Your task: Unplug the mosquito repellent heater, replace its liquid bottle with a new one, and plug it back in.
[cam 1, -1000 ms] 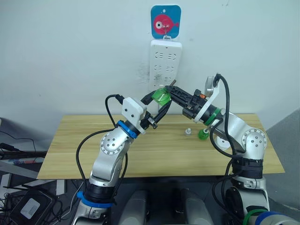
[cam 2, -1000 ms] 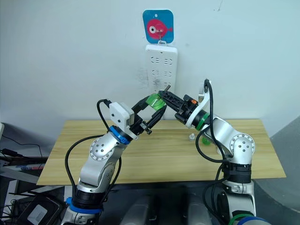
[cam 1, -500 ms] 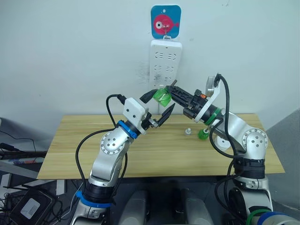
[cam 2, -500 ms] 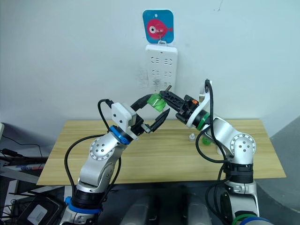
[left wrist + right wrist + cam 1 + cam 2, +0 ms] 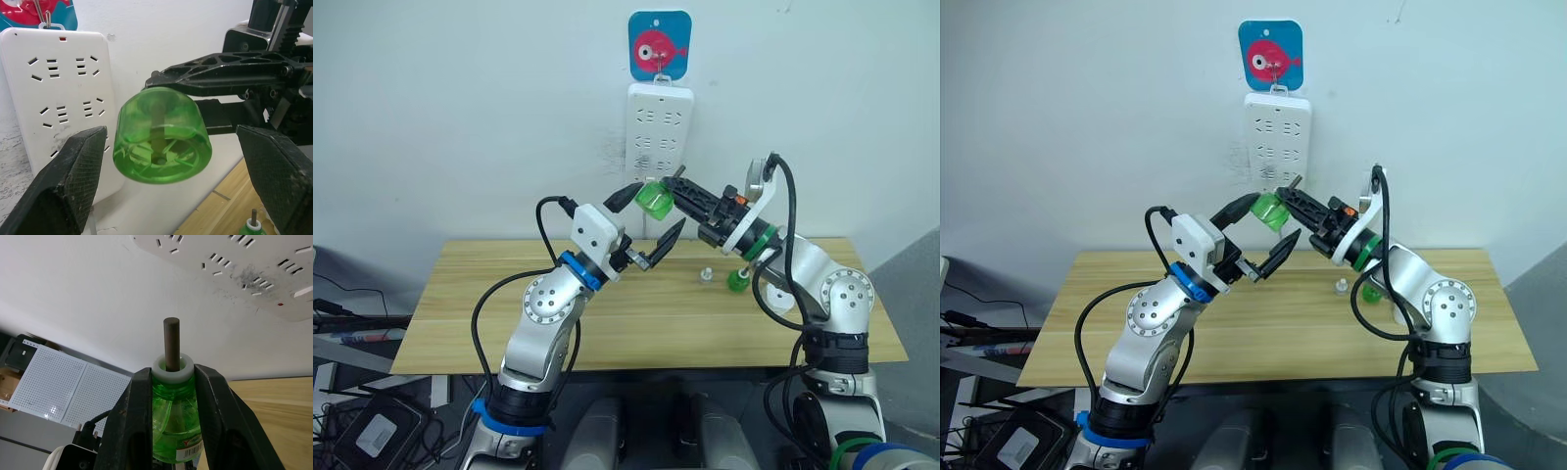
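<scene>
A green liquid bottle (image 5: 654, 201) hangs in the air in front of the wall, and my right gripper (image 5: 668, 188) is shut on it just below its white collar (image 5: 171, 366). A dark wick (image 5: 170, 343) stands out of that collar. My left gripper (image 5: 658, 206) is wide open, one finger (image 5: 68, 186) on each side of the bottle's round base (image 5: 161, 142) and neither touching it. A second green bottle (image 5: 737, 281) stands on the table under my right arm. The mosquito repellent heater lies on the table, partly hidden behind my right arm.
A long white power strip (image 5: 658, 132) hangs on the wall just behind the bottle, under a blue fish hook plate (image 5: 659, 44). A small white cap-like piece (image 5: 705, 275) sits on the wooden table (image 5: 509, 294) beside the second bottle.
My left gripper, earlier closed around the green bottle, has spread its fingers wide and let go. The right gripper keeps hold and has barely moved.
</scene>
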Controlling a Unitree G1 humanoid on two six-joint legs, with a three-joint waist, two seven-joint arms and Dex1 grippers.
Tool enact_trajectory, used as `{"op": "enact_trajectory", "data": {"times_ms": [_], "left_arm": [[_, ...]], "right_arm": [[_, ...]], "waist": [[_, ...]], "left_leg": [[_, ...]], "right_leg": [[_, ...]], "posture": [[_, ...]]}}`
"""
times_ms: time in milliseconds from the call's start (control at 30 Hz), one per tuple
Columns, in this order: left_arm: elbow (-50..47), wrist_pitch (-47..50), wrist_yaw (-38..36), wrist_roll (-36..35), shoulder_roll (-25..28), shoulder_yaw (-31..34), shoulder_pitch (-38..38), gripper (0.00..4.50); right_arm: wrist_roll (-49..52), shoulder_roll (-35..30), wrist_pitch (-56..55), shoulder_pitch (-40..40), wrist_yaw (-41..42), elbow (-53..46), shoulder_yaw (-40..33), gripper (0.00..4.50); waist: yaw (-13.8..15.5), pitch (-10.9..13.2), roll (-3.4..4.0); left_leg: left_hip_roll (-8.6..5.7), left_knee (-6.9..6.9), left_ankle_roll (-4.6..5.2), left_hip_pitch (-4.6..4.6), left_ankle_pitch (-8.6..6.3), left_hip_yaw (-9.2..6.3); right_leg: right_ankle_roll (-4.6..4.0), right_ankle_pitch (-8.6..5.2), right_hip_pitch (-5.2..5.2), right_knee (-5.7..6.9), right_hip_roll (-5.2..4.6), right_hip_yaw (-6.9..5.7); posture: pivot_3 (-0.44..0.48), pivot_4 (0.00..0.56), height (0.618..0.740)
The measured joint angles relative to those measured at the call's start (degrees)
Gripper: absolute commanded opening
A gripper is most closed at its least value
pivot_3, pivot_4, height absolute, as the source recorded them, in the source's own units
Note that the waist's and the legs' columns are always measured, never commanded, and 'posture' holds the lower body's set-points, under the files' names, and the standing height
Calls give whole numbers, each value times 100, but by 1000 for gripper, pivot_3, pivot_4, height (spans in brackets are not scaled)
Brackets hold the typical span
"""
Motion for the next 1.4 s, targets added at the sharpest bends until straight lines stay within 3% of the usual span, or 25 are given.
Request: {"op": "enact_trajectory", "data": {"times_ms": [167,367,533,633,700,900,1000,1167,1400], "left_arm": [[1,-3,27,0,-21,19,0,2364],[-5,0,53,1,-19,33,2,2268],[23,372,-95,-277,105,137,-69,2268],[123,1292,-308,-1087,275,461,-374,2268],[239,2233,-487,-2062,388,862,-608,2268],[1040,4656,-862,-4930,1013,2109,-1132,2268],[1277,5260,-895,-5716,1089,2347,-1261,2268],[1238,5477,-1137,-5840,1226,2189,-1236,2268],[862,5391,-1425,-5683,1371,1903,-1083,2268]], "right_arm": [[44,-51,7,48,29,0,38,831],[41,-60,-7,47,42,0,54,831],[-113,-448,209,39,376,-24,244,2620],[-232,-1011,607,35,760,-90,403,3725],[-438,-1553,909,46,1246,-261,491,4422],[-1868,-3388,1505,262,2512,-796,834,4469],[-3110,-3781,1422,387,2639,-472,1256,4469],[-4871,-3906,1096,416,2605,439,1726,4469],[-6085,-3640,987,213,2685,1260,1726,4469]], "waist": [[-1,0,0],[0,0,0],[1,0,0],[-5,0,0],[-8,2,3],[-21,4,0],[-20,5,0],[-18,10,-8],[-18,13,-6]], "left_leg": [[0,0,0,0,0,0],[0,0,0,-1,0,0],[0,2,1,-1,0,-2],[1,12,3,-6,-2,-9],[4,31,16,-14,-10,-13],[4,45,25,-24,-17,-18],[-2,46,25,-25,-17,-8],[-5,46,24,-28,-16,1],[-4,45,24,-28,-17,0]], "right_leg": [[0,0,0,0,0,0],[0,0,0,-1,0,0],[0,-1,0,-1,0,-2],[3,-3,0,-4,1,-9],[9,-7,0,0,4,-14],[27,-20,3,-7,3,-20],[32,-23,4,-11,-7,-12],[31,-23,0,-12,-13,-3],[22,-27,-3,-11,-15,-2]], "posture": [[43,165,740],[42,171,740],[20,182,740],[8,188,740],[1,191,740],[-42,205,740],[-50,211,740],[-49,219,740],[-29,233,740]]}}
